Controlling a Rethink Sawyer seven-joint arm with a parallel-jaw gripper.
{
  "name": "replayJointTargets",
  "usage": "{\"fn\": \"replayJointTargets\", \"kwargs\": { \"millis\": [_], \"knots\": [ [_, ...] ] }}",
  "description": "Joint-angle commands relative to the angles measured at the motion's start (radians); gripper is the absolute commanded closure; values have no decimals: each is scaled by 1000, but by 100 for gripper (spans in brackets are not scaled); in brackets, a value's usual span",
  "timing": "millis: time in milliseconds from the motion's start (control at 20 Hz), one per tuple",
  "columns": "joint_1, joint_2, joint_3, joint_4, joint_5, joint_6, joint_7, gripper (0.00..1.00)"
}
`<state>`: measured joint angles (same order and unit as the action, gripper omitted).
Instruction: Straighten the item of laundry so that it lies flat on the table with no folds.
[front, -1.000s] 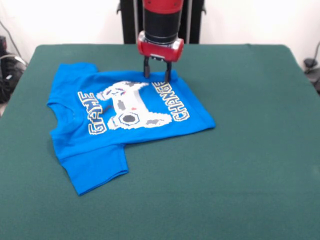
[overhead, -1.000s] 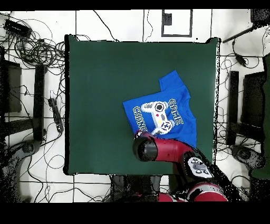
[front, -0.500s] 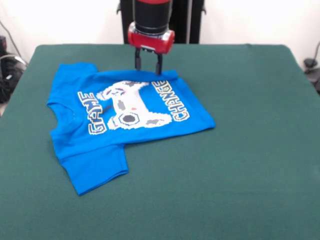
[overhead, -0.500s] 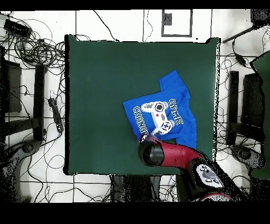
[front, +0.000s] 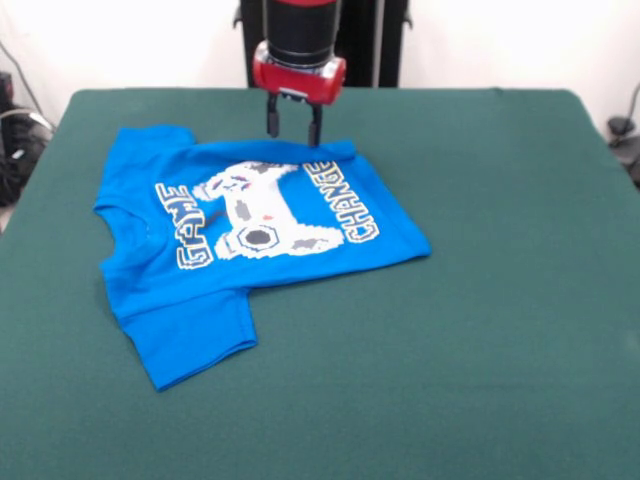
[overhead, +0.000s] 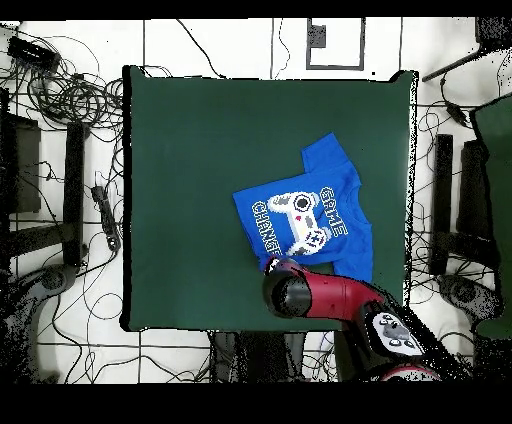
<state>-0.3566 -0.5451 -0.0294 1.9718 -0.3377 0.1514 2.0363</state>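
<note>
The bright blue T-shirt (front: 250, 235) with the white-and-grey controller print and "GAME CHANGER" lettering lies on the dark green table (front: 480, 300), left of centre in the front view. Its lower part looks folded under, so the body is short. One sleeve lies at the near left, another at the far left. My gripper (front: 292, 130) hangs open and empty just above the shirt's far edge. In the overhead view the shirt (overhead: 305, 215) lies right of centre and the red arm (overhead: 320, 295) covers its lower edge; the gripper is hidden there.
The robot's black pedestal (front: 375, 45) stands behind the table's far edge. Cables and stands (overhead: 70, 180) lie on the floor around the table (overhead: 190, 150) in the overhead view.
My gripper has lifted off the shirt's far edge and drawn back toward the pedestal, a little left in the front view. The shirt has not moved.
</note>
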Motion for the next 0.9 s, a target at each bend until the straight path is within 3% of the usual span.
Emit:
{"fn": "replayJointTargets", "kwargs": {
  "millis": [50,550,900],
  "knots": [
    [33,31,48,21,-5,-13,97,0],
    [14,-72,91,-7,49,118,70,0],
    [11,-95,102,-57,65,189,51,0]
  ]
}}
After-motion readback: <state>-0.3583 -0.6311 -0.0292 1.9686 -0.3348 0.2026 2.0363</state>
